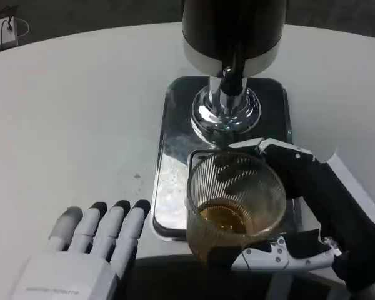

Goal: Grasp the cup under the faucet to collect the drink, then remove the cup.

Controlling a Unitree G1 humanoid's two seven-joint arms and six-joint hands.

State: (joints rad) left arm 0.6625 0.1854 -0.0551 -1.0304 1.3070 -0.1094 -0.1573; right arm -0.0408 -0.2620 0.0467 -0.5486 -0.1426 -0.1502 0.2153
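Note:
A clear ribbed cup (235,203) with amber drink in its bottom is held above the front edge of the shiny metal tray (175,134). My right hand (312,206) grips it from the right, fingers wrapped around the far side and thumb at the near side. The dispenser (232,37), dark with a chrome band, rises behind the cup, and its faucet (232,78) points down above the chrome base (226,111). The cup is in front of the faucet, closer to me. My left hand (90,250) is held above the table at the lower left, fingers stretched out and holding nothing.
The white round table (81,125) stretches wide to the left. A white power strip (1,32) lies at the far left edge. A white slip of paper (356,187) lies on the table beyond my right hand.

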